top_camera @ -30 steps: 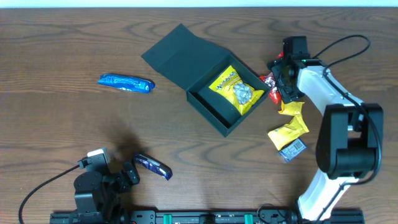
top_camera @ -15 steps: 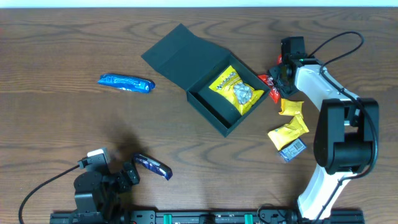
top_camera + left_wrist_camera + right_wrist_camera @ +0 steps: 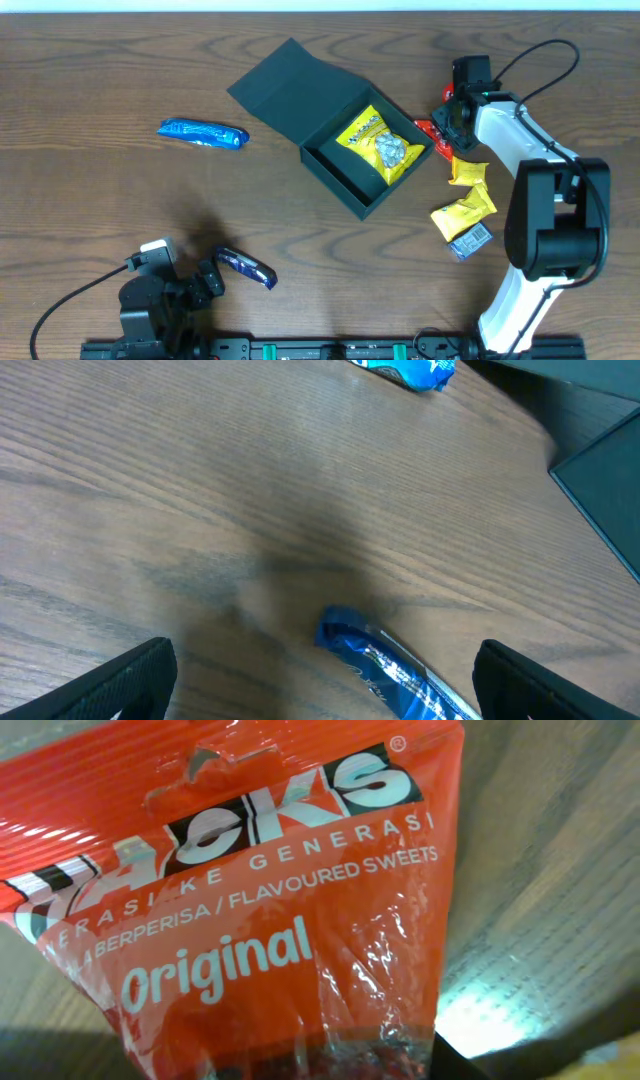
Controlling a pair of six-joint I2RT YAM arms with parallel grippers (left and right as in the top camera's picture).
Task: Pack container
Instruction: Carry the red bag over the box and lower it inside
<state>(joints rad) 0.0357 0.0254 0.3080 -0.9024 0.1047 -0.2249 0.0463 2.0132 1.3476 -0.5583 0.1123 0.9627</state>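
Observation:
The dark teal container [image 3: 285, 90] lies open mid-table with a yellow packet [image 3: 385, 145] inside its tray. Just right of it, my right gripper [image 3: 447, 118] is down on a red snack packet [image 3: 428, 130]. In the right wrist view that red packet [image 3: 250, 910] fills the frame, and its crinkled lower end sits between my gripper's closing jaws. My left gripper [image 3: 205, 280] rests near the front edge, open. A dark blue packet [image 3: 400, 670] lies on the wood just right of its fingertips [image 3: 140, 680], untouched.
A bright blue packet [image 3: 203, 133] lies left of the container. Two yellow packets [image 3: 465, 172] [image 3: 463, 212] and a small blue-grey one [image 3: 470, 240] lie by the right arm's base. The container's corner [image 3: 600, 460] shows in the left wrist view.
The right gripper's jaws have narrowed around the red packet, and the wrist has shifted slightly up the table. The left arm and everything else have stayed put.

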